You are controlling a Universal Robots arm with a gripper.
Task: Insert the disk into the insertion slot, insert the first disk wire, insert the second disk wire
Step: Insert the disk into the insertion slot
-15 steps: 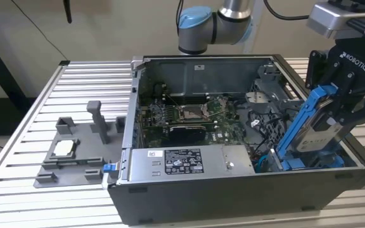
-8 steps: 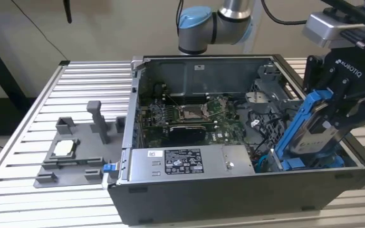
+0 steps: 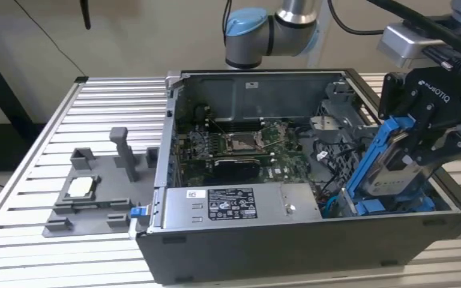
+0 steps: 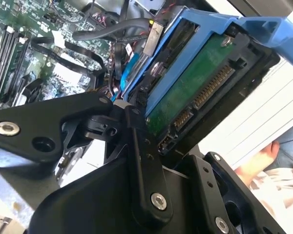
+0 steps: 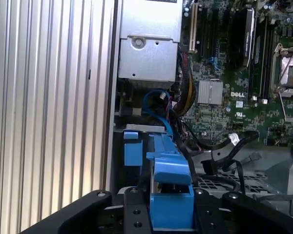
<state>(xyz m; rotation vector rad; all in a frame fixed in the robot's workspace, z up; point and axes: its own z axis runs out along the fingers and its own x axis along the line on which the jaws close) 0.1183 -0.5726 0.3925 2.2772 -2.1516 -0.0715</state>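
Observation:
The disk [image 3: 390,175], silver-grey with a white label in a bright blue carrier frame [image 3: 377,157], hangs tilted steeply over the front corner of the open computer case on the exterior view's right. My gripper [image 3: 416,150] is shut on it from above. The disk's lower end reaches down to the insertion slot [image 3: 374,207], where other blue plastic parts sit. In the second wrist view the disk's green circuit board [image 4: 200,87] and connector face the camera, beside a black finger [image 4: 139,151]. The blue carrier [image 5: 168,175] sits between the gripper's black fingers [image 5: 136,214]. Loose black wires [image 5: 224,142] and a blue wire [image 5: 156,100] lie near the slot.
The case holds a silver power supply box [image 3: 239,201] at the front and a motherboard [image 3: 247,144] behind. A grey fixture [image 3: 86,192] stands on the slatted table [image 3: 110,108] at the exterior view's left. A person's hand [image 4: 263,156] rests outside the case.

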